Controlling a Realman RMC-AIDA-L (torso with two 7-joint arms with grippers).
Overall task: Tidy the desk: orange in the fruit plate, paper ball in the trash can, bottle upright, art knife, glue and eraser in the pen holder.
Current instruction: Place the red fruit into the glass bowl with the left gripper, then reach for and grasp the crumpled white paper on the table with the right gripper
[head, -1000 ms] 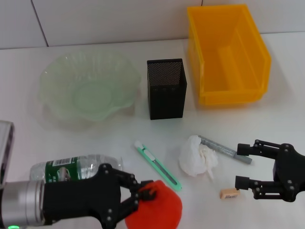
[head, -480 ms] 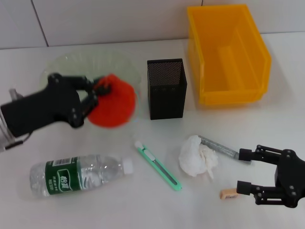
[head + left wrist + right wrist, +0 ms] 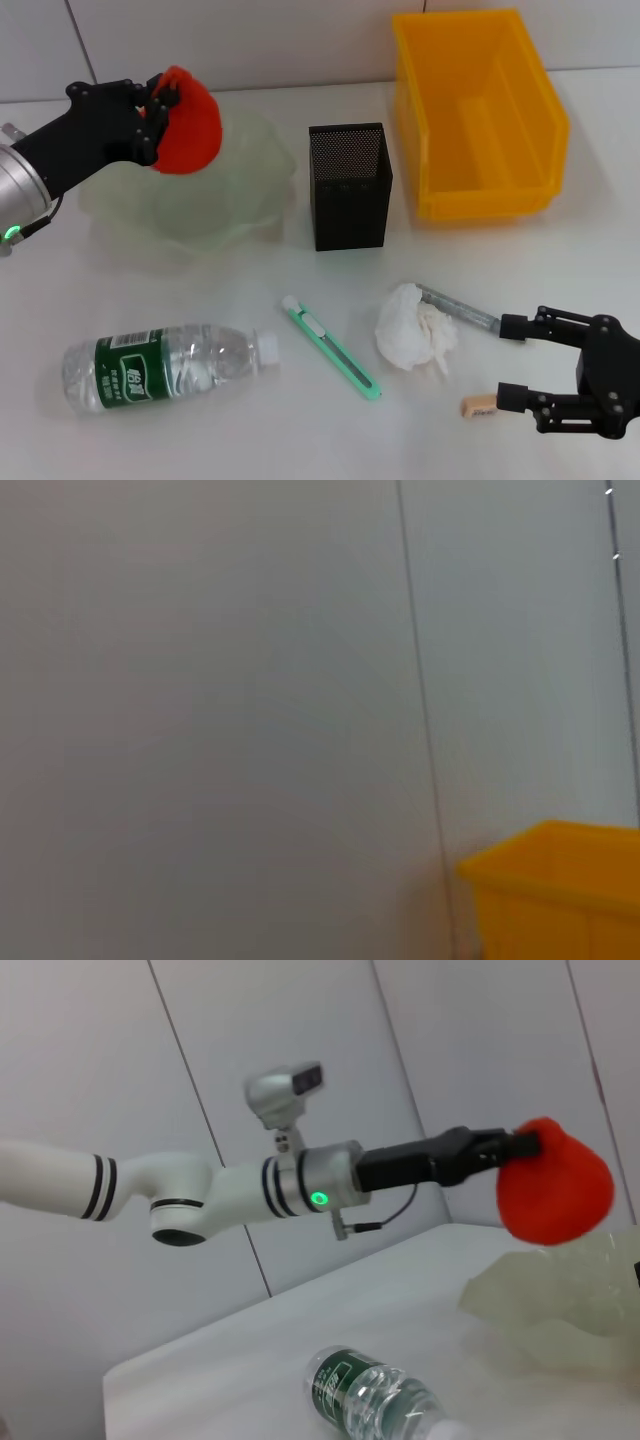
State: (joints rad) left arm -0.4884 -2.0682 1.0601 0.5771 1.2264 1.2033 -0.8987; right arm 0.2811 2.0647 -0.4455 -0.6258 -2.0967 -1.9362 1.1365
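Note:
My left gripper is shut on the orange and holds it in the air over the far left part of the pale green fruit plate; the orange and plate also show in the right wrist view. The water bottle lies on its side at the front left. The green art knife, the paper ball, the grey glue stick and the small eraser lie at the front. My right gripper is open beside the eraser and the glue stick. The black mesh pen holder stands in the middle.
The yellow bin stands at the back right, next to the pen holder; its corner shows in the left wrist view against the wall. The bottle lies in front of the plate.
My left gripper lifted the orange from the table's front middle, carried it away from me to the plate, and now holds it higher and farther back. The right gripper barely moved.

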